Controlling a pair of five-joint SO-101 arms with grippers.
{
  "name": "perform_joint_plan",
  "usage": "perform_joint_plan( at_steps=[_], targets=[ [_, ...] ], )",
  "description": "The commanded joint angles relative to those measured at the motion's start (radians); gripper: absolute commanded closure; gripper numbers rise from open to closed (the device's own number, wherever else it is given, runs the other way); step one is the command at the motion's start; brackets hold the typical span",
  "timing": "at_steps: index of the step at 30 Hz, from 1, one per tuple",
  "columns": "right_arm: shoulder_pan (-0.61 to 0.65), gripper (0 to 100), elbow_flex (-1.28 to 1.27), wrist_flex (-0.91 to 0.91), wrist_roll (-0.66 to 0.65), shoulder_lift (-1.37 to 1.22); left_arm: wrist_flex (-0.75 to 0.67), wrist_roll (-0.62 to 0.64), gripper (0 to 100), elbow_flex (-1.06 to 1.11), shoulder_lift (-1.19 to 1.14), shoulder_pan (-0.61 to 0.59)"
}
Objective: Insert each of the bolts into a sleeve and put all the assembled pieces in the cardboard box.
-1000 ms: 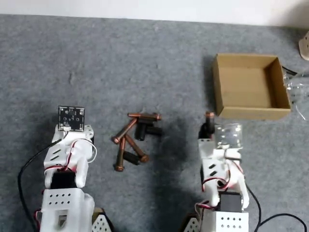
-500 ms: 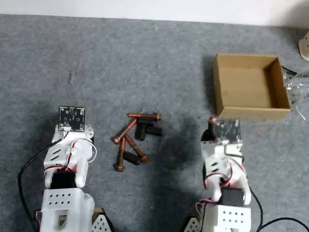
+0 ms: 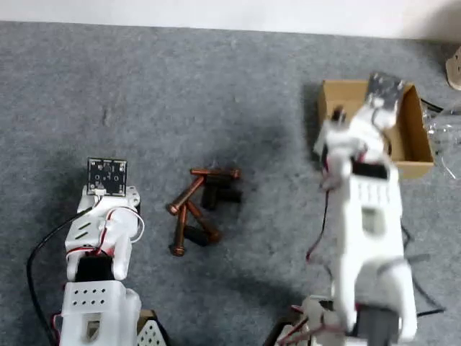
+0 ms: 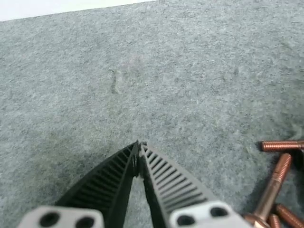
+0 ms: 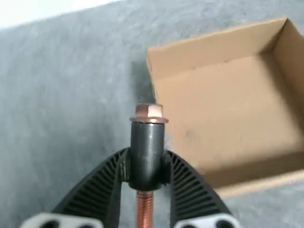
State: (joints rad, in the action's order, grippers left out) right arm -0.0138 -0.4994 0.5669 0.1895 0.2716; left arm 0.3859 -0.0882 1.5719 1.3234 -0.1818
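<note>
Progress: box empty. Right hand pinches sleeve with bolt inserted, over box rim; drop pending. Other bolts and sleeves lie loose on surface, well apart from box. Left hand pressed together, empty.

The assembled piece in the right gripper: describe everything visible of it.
The assembled piece is a copper-coloured bolt with a flanged hex head, pushed through a smooth black cylindrical sleeve. Its threaded shank sticks out the other end. The right gripper's ribbed black fingers clamp the sleeve on both sides. It is held above the table at the rim of the cardboard box, touching nothing else.
</note>
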Motion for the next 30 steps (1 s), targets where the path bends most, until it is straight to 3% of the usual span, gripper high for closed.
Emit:
perform_joint_plan(
  at_steps=[1, 6, 11, 18, 30],
  targets=[
    [-0.038, 99.4, 0.240, 0.001, 0.213, -0.142, -0.025, 0.005, 100, -0.002, 0.012, 0.024],
    [-0.125, 99.4, 0.338, 0.001, 0.535, -0.291, -0.026, 0.005, 100, -0.002, 0.012, 0.025],
    [-0.147, 98.9, 0.338, -0.002, 0.741, -0.424, -0.058, 0.005, 100, 0.002, 0.004, 0.025],
    [-0.214, 98.9, 0.346, -0.002, 0.756, -0.585, -0.058, 0.005, 100, 0.002, 0.004, 0.025],
    [-0.219, 98.8, 0.348, -0.005, 0.750, -0.599, -0.058, 0.005, 100, 0.002, 0.004, 0.025]
  ],
)
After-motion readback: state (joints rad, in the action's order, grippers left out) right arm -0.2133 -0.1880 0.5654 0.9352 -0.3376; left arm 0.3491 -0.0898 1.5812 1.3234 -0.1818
